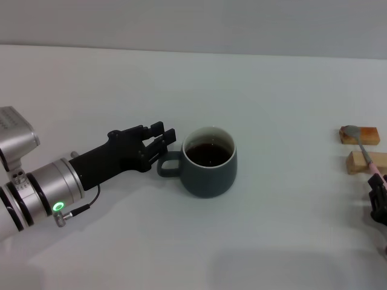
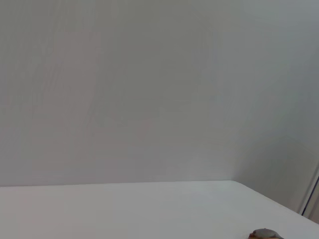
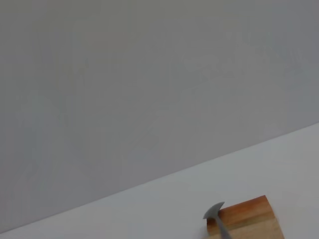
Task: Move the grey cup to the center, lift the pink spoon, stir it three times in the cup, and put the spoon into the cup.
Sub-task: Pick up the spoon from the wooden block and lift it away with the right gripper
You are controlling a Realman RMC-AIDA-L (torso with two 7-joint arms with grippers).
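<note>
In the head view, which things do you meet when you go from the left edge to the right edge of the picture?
Silver left arm with its black left hand → rounded dark slate-grey ceramic cup holding dark liquid → two small wooden blocks carrying the pink-handled metal spoon → black right hand at the edge.

cup (image 1: 208,162) mid-table (image 1: 121,241), left pincer (image 1: 164,140) at its handle, spoon (image 1: 363,147) across two blocks (image 1: 360,135) far right

- left arm (image 1: 36,187): silver-grey cylindrical segments with black ring bands
- green LED ring lit on the wrist, small silver plug beside it, thin black cable looping off
- left gripper (image 1: 162,140): matte black, boxy body, several blocky black fingers
- right gripper (image 1: 378,199): also black, only an edge shows
</note>
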